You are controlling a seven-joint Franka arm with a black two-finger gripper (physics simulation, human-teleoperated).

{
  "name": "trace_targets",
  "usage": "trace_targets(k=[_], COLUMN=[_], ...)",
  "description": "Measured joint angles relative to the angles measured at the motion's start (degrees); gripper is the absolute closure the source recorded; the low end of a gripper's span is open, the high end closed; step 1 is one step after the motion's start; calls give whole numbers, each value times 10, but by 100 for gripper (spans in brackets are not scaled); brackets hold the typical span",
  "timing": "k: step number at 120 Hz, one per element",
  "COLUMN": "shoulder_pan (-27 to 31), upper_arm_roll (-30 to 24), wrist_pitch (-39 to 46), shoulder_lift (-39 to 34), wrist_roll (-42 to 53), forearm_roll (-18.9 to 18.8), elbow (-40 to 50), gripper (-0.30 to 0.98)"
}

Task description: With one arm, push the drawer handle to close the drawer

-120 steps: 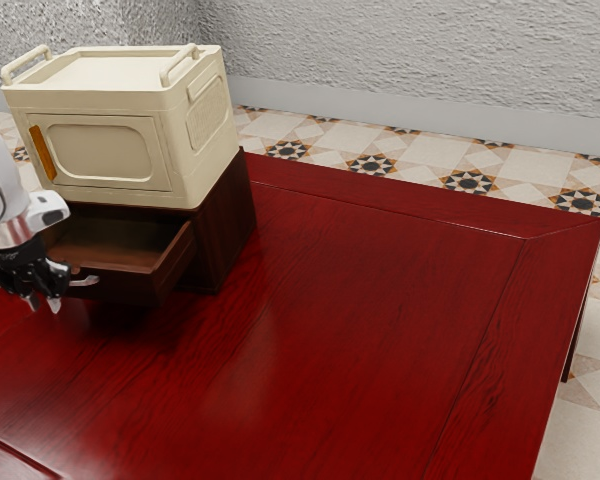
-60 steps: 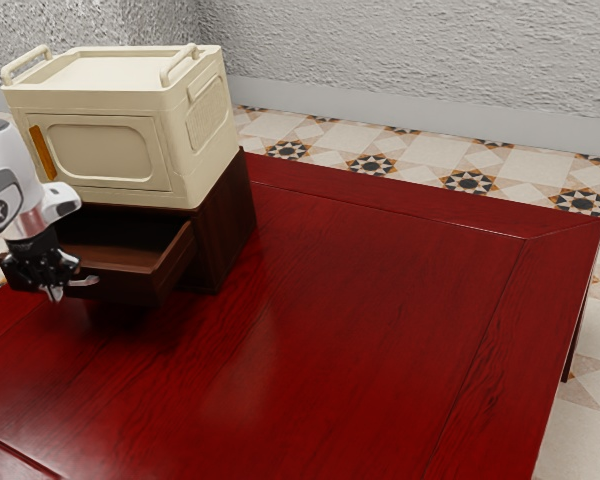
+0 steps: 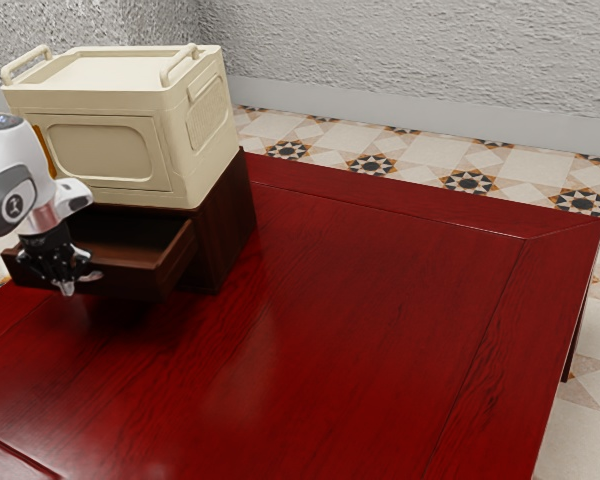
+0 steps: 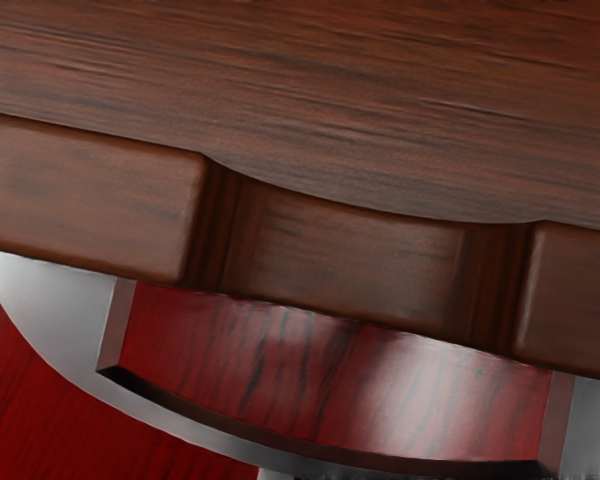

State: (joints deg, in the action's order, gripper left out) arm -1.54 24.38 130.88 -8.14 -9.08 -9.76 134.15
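Below the drawer [image 3: 132, 286] — red table [image 3: 330, 350], tiled floor [image 3: 420, 172] beyond

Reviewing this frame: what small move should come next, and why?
Probably a short, straight push on the metal handle toward the dark cabinet, since the drawer stands open and the gripper is already down at its front, by the handle.

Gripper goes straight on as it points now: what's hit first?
Probably the red tabletop below the gripper; the drawer handle looks very close, and depth is unclear, so it might catch first.
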Motion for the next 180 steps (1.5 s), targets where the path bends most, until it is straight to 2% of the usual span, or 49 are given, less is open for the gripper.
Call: trace_targets(k=[60, 119, 180], shoulder_pan=[-8, -2, -13], upper_arm_roll=[-1, -2, -6], wrist_pitch=[1, 66, 88], shoulder_lift=[59, 86, 142], wrist_roll=[-4, 6, 16], forearm_roll=[18, 18, 42], elbow=[-64, -80, -139], gripper=[79, 79, 79])
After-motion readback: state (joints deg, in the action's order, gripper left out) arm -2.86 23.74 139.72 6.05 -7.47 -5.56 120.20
